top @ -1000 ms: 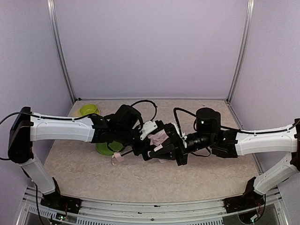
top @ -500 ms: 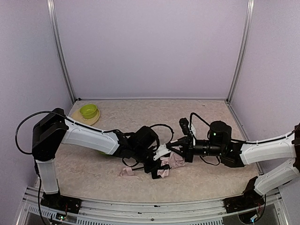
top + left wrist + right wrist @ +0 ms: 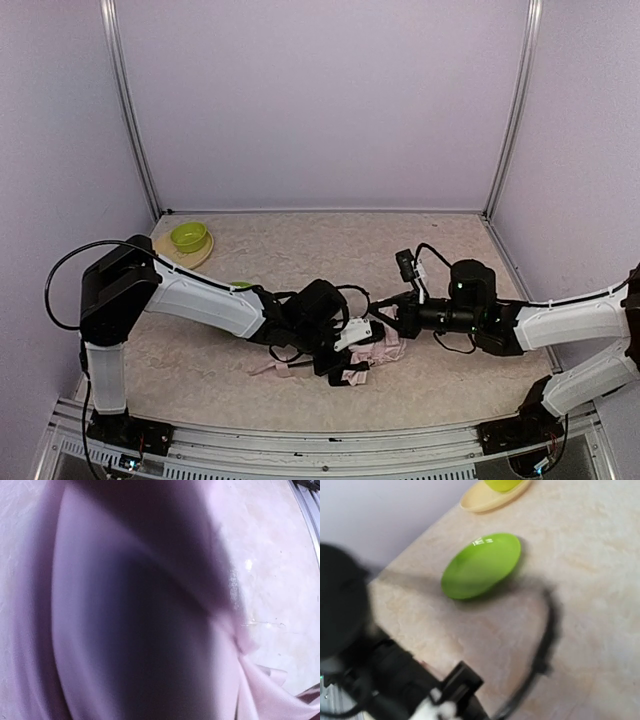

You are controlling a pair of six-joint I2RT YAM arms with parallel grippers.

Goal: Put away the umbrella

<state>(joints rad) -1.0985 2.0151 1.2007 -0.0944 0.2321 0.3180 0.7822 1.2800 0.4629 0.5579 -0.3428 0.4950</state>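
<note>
The umbrella [image 3: 384,350] lay crumpled on the table [image 3: 300,240] at lower centre of the overhead view. Its pale pink folds spread out beneath both arms, and a pink strip trailed off to the left. The left gripper [image 3: 345,358] was down on it. Blurred pink fabric filled that wrist's view, so whether its fingers pinched the cloth could not be told. The right gripper [image 3: 383,318], fingers pressed together, hovered well above the table, clear of the fabric. A green plate [image 3: 481,565] lay further left, and a green bowl [image 3: 188,237] stood on a cream plate [image 3: 205,255] at upper left.
</note>
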